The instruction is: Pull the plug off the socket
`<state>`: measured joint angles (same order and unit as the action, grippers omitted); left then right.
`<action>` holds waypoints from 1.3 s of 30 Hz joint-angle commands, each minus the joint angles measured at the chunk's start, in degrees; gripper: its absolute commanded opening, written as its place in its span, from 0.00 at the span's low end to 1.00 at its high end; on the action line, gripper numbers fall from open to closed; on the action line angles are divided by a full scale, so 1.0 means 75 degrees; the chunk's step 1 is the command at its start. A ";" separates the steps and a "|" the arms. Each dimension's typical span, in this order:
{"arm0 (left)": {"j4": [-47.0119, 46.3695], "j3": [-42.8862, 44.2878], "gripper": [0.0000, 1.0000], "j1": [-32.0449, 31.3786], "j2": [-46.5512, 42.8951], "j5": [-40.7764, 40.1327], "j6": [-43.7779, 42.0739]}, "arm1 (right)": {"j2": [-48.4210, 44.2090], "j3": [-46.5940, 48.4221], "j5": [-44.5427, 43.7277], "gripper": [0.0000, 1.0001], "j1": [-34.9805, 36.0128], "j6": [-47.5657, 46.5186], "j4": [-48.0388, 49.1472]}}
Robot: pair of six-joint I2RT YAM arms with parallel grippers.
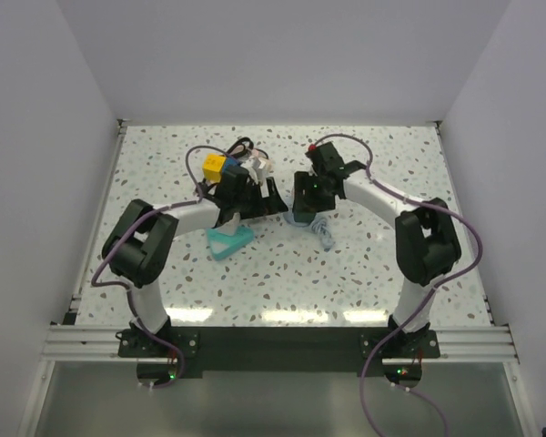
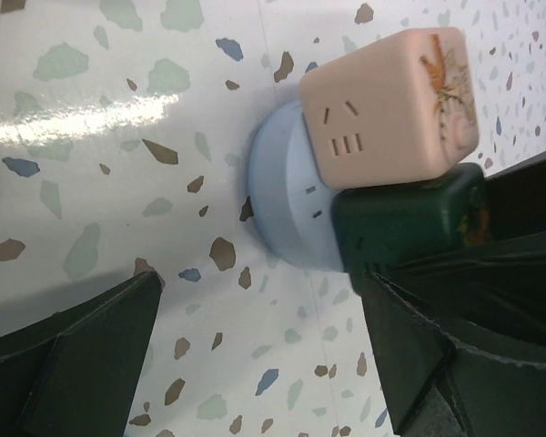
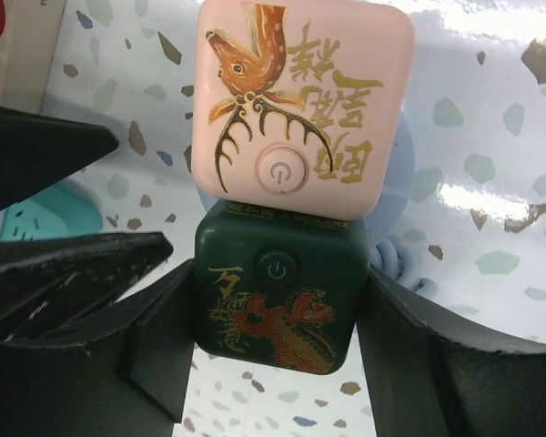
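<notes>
Right tool (image 3: 273,273) seemingly around green cube (image 3: 275,339)

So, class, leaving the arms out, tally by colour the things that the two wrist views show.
pink cube: 1
dark green cube: 1
pale blue round base: 1
teal block: 1
cream strip with red outlets: 1
Total: 5

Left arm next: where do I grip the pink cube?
Probably the pink cube by its slotted face and the one opposite, coming in from the deer-print side. The dark green cube, in the right gripper, blocks the adjoining face, and the corners are rounded.
</notes>
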<state>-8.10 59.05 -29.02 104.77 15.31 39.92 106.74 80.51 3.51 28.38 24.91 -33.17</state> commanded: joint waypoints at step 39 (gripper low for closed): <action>-0.1862 0.0516 0.60 -0.0162 0.1487 0.0501 0.1755 | -0.0790 -0.1535 0.4255 0.00 -0.0866 0.1284 0.2347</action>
<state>-21.63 61.52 -28.53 113.80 17.96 53.47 103.04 70.22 25.32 19.97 32.18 -18.55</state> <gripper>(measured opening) 0.619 0.657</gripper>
